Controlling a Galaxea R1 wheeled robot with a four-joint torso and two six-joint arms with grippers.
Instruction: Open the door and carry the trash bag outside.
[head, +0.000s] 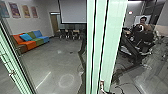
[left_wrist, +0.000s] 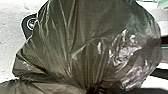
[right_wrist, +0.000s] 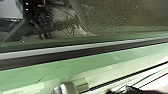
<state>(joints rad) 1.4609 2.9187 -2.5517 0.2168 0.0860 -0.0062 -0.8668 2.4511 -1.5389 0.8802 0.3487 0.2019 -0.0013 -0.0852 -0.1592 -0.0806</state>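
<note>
The grey floor (head: 56, 58) carries a sofa (head: 30, 44) in orange, green and blue along the wall; farther back, a group of dark chairs (head: 62, 33) stands on it, well apart from the viewpoint.

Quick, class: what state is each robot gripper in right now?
Left gripper: closed on the gathered trash bag.
Right gripper: by the green frame; open or closed cannot be told.
</note>
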